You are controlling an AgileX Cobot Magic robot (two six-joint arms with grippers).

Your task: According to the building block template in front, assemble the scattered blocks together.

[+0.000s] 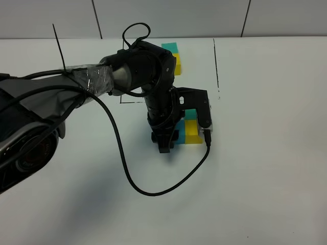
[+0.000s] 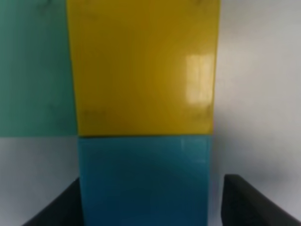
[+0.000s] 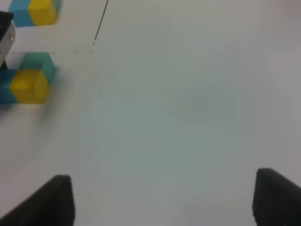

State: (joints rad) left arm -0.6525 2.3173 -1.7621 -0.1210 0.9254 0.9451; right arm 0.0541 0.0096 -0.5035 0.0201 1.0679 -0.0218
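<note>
At the centre of the exterior high frame the scattered blocks (image 1: 190, 127) were seen gathered edge to edge: teal-green above yellow, with blue to yellow's left. The assembly was judged all but finished. The left gripper (image 2: 150, 200) straddled the blue cube, its jaws slightly apart from the cube's sides. The right gripper (image 3: 162, 197) stood open over bare table. The building block template (image 1: 174, 57) at upper centre was largely hidden by the arm, so the match could not be checked.

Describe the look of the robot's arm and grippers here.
The left arm is black and bulky, its upper part wrapped in grey fabric with silver tape. A black cable loops from it over the white table. Both wrist views show dark, wedge-shaped fingertips.
</note>
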